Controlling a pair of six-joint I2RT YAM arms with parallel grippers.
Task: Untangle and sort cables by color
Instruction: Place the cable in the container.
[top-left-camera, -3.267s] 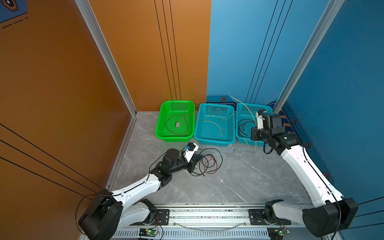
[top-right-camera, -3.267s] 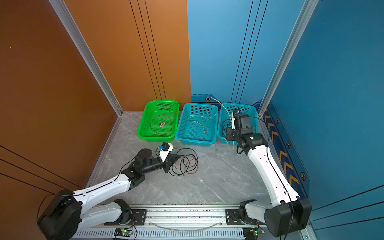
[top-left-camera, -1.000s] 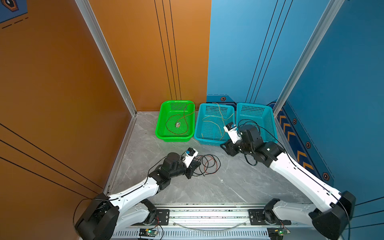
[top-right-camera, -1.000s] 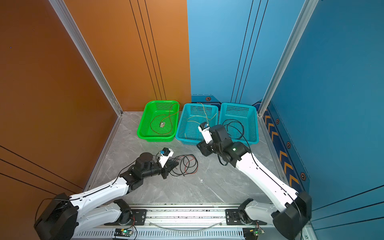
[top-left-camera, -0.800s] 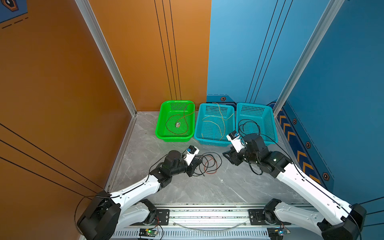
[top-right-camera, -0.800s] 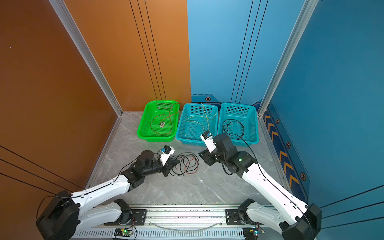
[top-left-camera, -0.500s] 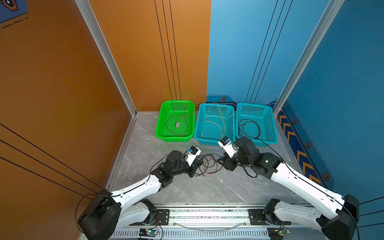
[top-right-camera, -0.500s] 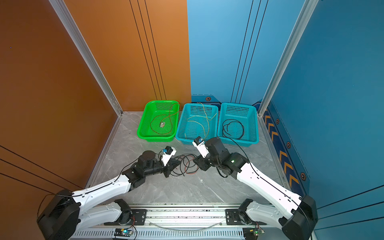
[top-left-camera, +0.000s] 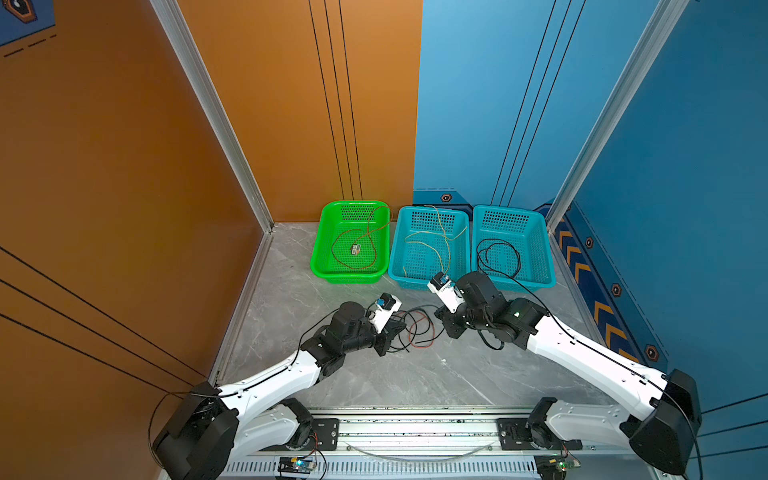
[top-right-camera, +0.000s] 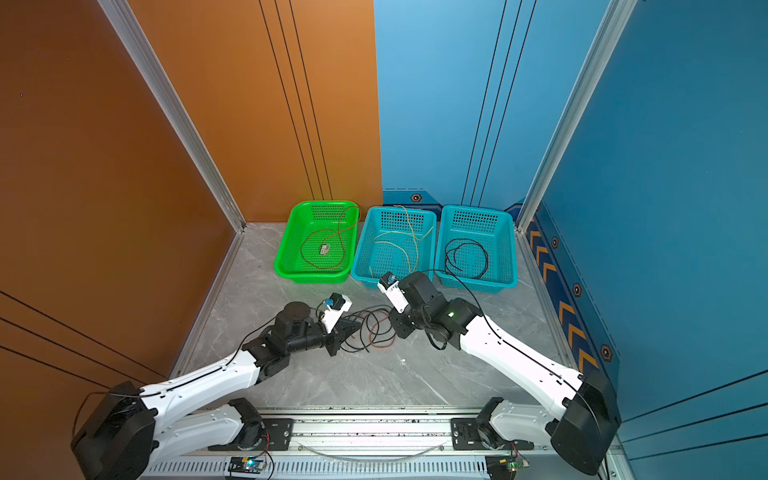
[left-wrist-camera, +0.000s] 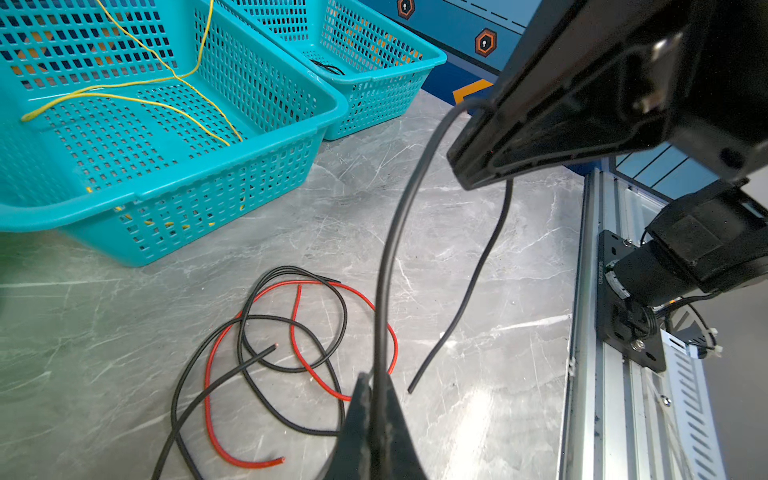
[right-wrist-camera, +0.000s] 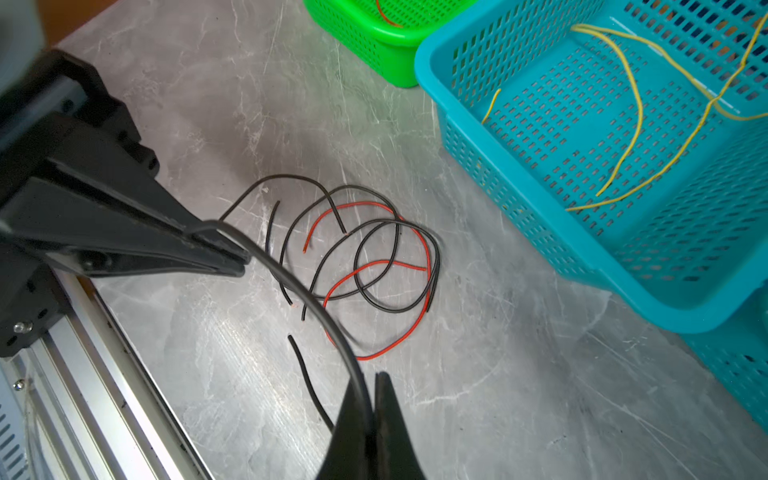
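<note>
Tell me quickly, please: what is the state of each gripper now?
Left gripper: closed on the black cable.
Right gripper: closed on the same black cable.

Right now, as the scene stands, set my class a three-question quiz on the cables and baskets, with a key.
1. True or false: the yellow cables lie in the green basket.
2. The left end effector and right end effector both pinch: A a red cable; B the same black cable; C a basket rim.
3. Fill in: the tangle on the table mixes red and ____ cables.
Key: 1 false, they lie in the middle teal basket; 2 B; 3 black.
</note>
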